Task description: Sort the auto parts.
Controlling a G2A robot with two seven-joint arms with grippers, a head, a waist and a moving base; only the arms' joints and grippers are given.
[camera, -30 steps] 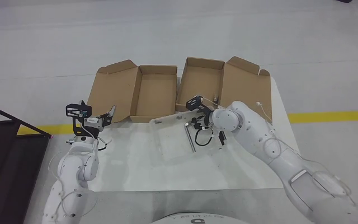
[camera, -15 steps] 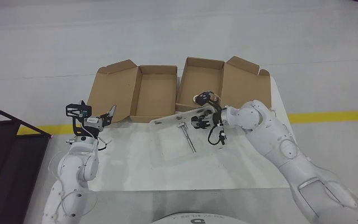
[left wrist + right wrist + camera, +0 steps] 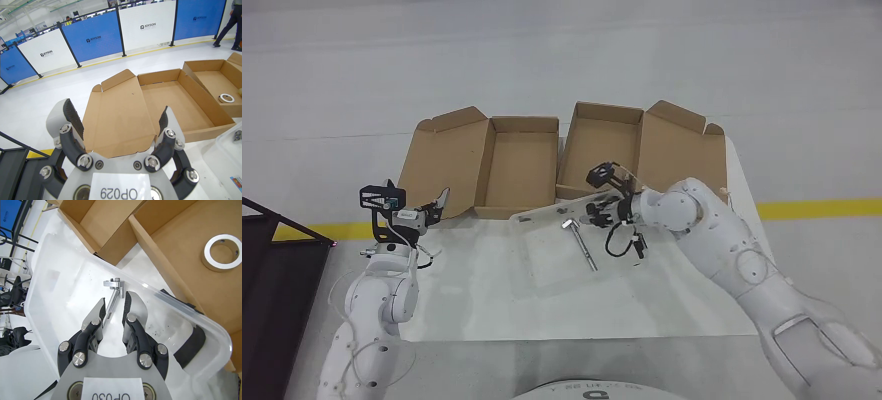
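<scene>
Right gripper (image 3: pixel 115 298) over clear tray (image 3: pixel 56 256), part open, holding nothing
Metal rod (image 3: pixel 112 300) flat in tray, one end just beyond fingertips; from above, 7 o'clock of gripper

The top camera looks down at a slant on the whole desk (image 3: pixel 482 290), the right wrist camera hangs close over the clear bin (image 3: pixel 62 289), and the left wrist camera, well left of it, faces across the cardboard boxes (image 3: pixel 170 98) all share.
</scene>
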